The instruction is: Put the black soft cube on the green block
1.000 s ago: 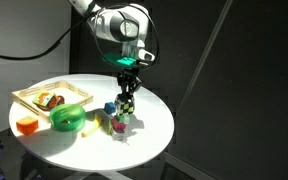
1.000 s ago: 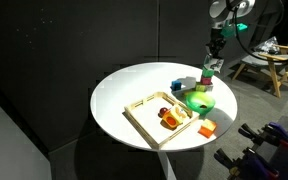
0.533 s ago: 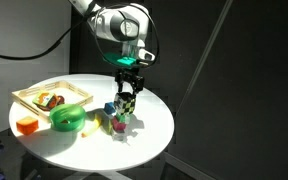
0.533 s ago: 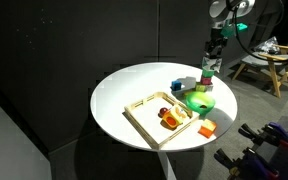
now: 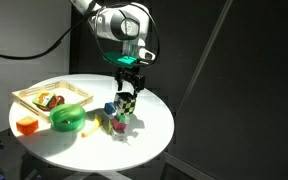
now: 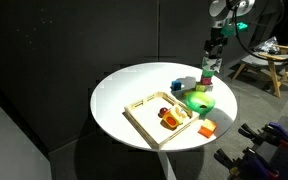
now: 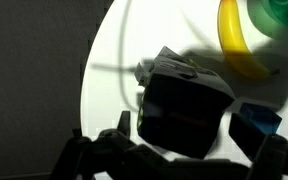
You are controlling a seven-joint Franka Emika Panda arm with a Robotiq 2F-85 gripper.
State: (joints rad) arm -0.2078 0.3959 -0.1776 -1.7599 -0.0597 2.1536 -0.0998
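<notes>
Cube [image 5: 127, 98] of black and pale yellow-green chequers between wide-open fingers [image 7: 119, 135]

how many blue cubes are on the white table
1: the small blue cube sits beside the chequered black-and-pale soft cube; another could hide behind it.

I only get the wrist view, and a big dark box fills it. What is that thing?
Observer: It is a cube chequered in black and pale squares, just under the tool.
Operator: What lies below it?
Observer: A small green block on top of a pink one; whether the cube rests on it I cannot tell.
Operator: Anything farther off?
Observer: A wooden tray, with an orange block near it.
</notes>
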